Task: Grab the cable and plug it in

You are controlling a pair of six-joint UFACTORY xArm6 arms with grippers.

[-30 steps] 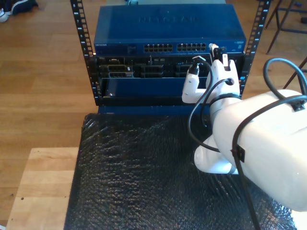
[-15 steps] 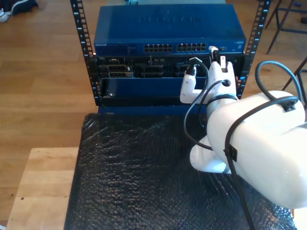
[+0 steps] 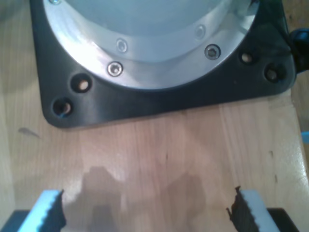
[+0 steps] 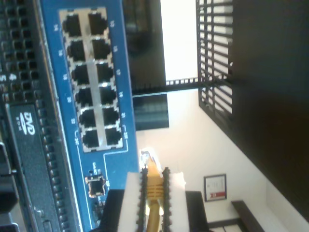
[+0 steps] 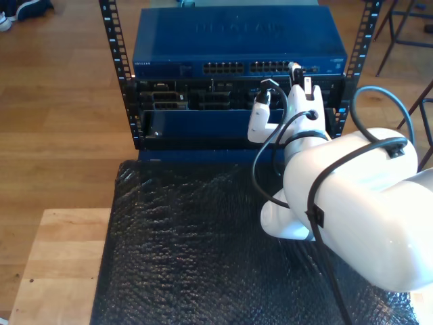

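Cable (image 4: pixel 153 186): one, clamped in my second gripper (image 4: pixel 153 193).

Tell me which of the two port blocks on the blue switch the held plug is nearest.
The port block toward the exterior view's right. My second gripper, shut on the yellow cable, sits just past that block's outer end; the other block lies farther along the blue switch.

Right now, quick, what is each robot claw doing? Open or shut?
My first gripper: open, holding nothing, over a wooden surface.
My second gripper: shut on the yellow cable, its plug near the blue switch.
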